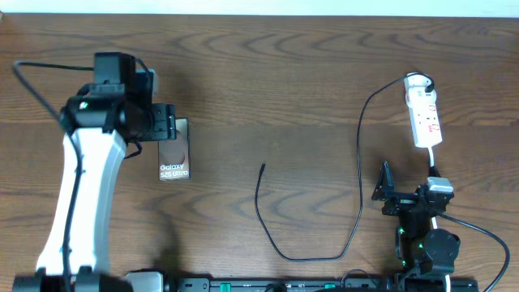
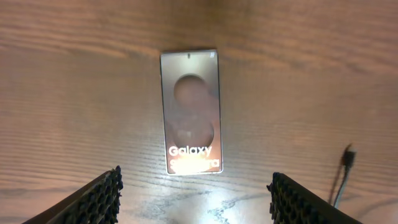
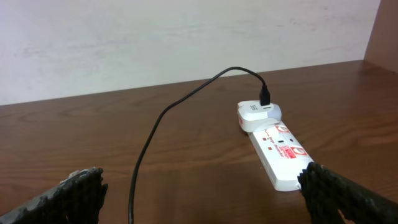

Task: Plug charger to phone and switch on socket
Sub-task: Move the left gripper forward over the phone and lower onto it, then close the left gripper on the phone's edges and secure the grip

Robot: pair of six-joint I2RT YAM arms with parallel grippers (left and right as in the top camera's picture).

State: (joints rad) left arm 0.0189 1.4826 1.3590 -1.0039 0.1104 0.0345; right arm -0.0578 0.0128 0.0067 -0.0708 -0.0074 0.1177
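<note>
Phone (image 1: 174,161) lies face-up at left. Overhead hides its far end under the left gripper (image 2: 196,202); the wrist view shows it whole, beyond wide-spread fingers (image 2: 99,196). Right gripper (image 3: 205,199), also spread, faces the socket (image 3: 280,152) at right, where the charger (image 3: 161,124) enters a white adapter (image 3: 256,114).

White-shelled left arm (image 1: 81,186) with black joints and cable; black right arm (image 1: 435,245), green lights; ribbed black end effector fingers (image 2: 93,202)

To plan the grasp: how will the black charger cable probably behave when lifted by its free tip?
The charger is thin and lies in loose curves, so it probably flops and sags. Its other end is plugged at the socket, so pulling may drag that.
</note>
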